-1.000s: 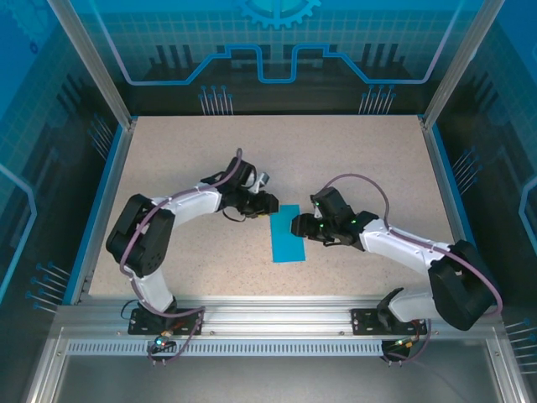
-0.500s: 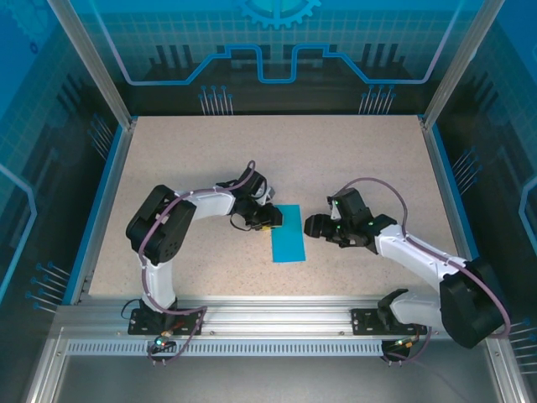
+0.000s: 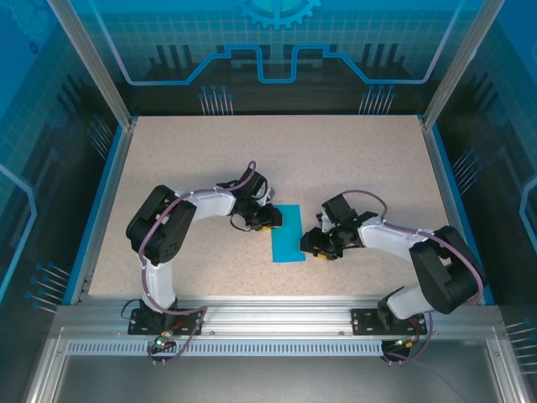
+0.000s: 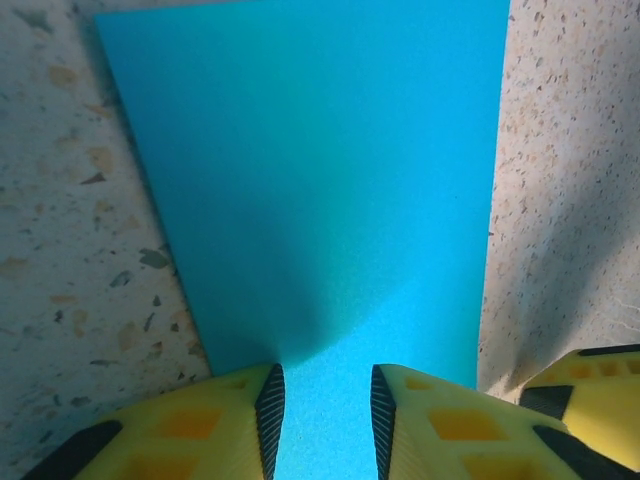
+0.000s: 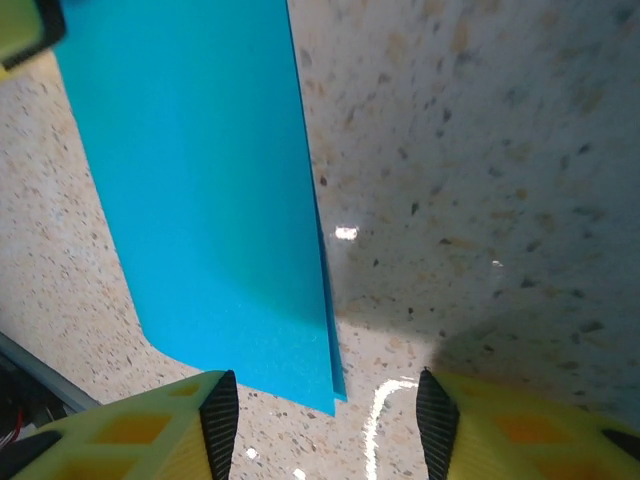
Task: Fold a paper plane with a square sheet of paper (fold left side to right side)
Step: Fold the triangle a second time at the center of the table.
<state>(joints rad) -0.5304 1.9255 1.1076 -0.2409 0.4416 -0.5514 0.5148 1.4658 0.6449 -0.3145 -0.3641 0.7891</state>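
right pincer point(image 3: 312, 244) closer, paper point(image 3: 288, 235) lengthwise near-far

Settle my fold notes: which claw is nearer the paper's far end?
Left. Left claw over the paper at its far end; right claw at its near right corner.

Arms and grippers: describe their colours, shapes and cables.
The left arm and right arm have white links, bulky black joints and a looping mauve cable each. The left gripper and right gripper carry blocky yellow fingers with black ribbed inner pads.
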